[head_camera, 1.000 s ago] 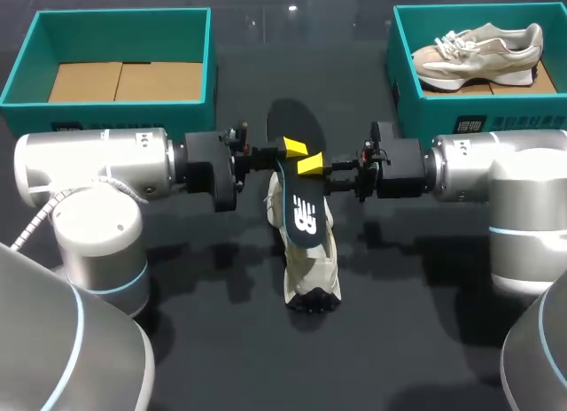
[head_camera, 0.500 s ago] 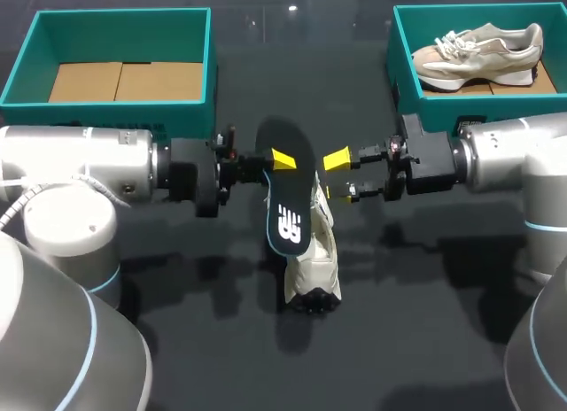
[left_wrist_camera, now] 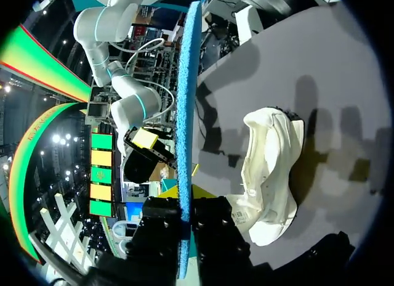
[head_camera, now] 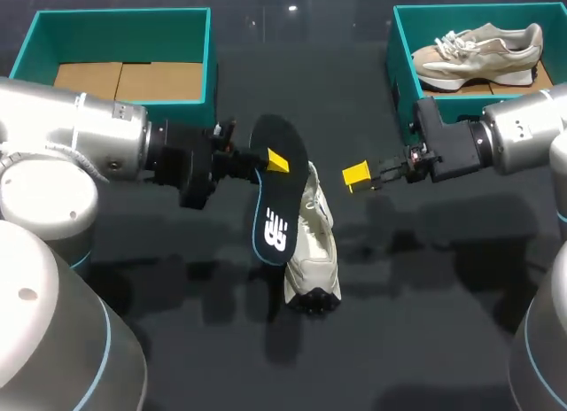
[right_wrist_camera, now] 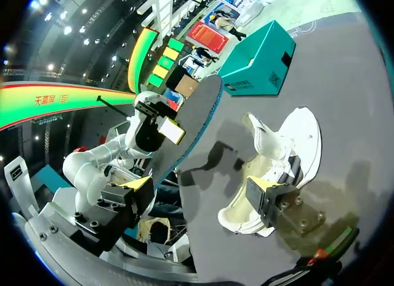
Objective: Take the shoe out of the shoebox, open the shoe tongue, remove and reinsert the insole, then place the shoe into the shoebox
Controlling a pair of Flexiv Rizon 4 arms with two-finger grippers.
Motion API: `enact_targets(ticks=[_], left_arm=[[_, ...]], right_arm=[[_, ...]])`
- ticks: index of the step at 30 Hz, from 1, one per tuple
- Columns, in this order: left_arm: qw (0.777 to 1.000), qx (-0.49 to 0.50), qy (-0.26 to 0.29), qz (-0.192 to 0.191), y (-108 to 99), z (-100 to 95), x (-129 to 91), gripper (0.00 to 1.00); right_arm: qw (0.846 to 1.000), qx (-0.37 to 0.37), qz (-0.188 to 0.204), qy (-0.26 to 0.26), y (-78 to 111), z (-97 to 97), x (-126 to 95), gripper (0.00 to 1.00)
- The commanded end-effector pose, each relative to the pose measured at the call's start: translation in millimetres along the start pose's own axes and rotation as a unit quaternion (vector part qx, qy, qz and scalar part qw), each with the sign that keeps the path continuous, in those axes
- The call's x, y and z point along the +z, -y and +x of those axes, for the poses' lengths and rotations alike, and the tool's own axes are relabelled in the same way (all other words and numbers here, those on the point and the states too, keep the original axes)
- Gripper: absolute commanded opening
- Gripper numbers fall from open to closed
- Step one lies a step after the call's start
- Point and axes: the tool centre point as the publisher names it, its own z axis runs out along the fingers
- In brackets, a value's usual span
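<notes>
Pinching the logo-printed insole (head_camera: pixel 276 198), left jaws hold it over the shoe (head_camera: pixel 314 252); right jaws spread.

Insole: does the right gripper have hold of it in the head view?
No, the right gripper has its fingers open and apart from the insole, which only the left gripper clamps.

Insole (head_camera: pixel 276 194): black, marked in white; edge seen blue from the left wrist view.
Shoe (head_camera: pixel 312 252): cream, black-tipped sole.
Shoeboxes (head_camera: pixel 120 21) (head_camera: pixel 399 57): teal, floored in brown cardboard.
Second shoe (head_camera: pixel 478 52): beige, tan.
Left gripper (head_camera: pixel 276 161), right gripper (head_camera: pixel 356 174): yellow-tipped.
Table (head_camera: pixel 425 322): black.
</notes>
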Motion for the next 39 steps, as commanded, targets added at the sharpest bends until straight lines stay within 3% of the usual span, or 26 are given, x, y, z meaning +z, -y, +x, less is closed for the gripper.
enact_targets(ticks=[1,7,18,20,24,32,33,35,39], left_arm=[[0.999,-0.034,-0.012,0.016,9.4,3.9,12.3,0.00],[0.996,-0.068,-0.010,0.060,36.0,-1.5,7.1,0.00],[0.997,-0.052,-0.019,0.054,39.9,-3.8,4.2,0.00],[0.994,-0.079,-0.020,0.068,49.4,-3.6,15.6,0.00],[0.990,-0.112,-0.016,0.086,71.3,-1.3,17.3,0.00],[0.974,-0.187,0.006,0.125,108.5,9.9,13.1,0.00],[0.974,-0.195,0.008,0.119,112.9,10.2,9.5,0.00],[0.980,-0.187,-0.003,0.063,116.0,6.2,-5.6,0.00],[0.980,-0.187,-0.003,0.063,116.0,6.2,-5.6,0.00]], right_arm=[[0.997,-0.056,0.034,0.038,8.6,7.6,1.2,1.00],[0.978,-0.169,0.095,0.076,29.9,10.0,-2.6,1.00],[0.978,-0.169,0.095,0.076,29.9,10.0,-2.6,1.00],[0.978,-0.169,0.095,0.076,29.9,10.0,-2.6,1.00],[0.955,-0.234,0.150,0.104,38.0,13.7,-9.1,1.00],[0.920,-0.300,0.221,0.120,70.0,-1.8,-9.8,1.00],[0.919,-0.309,0.221,0.109,74.7,-2.8,-13.3,1.00],[0.919,-0.309,0.221,0.109,74.7,-2.8,-13.3,1.00],[0.919,-0.309,0.221,0.109,74.7,-2.8,-13.3,1.00]])
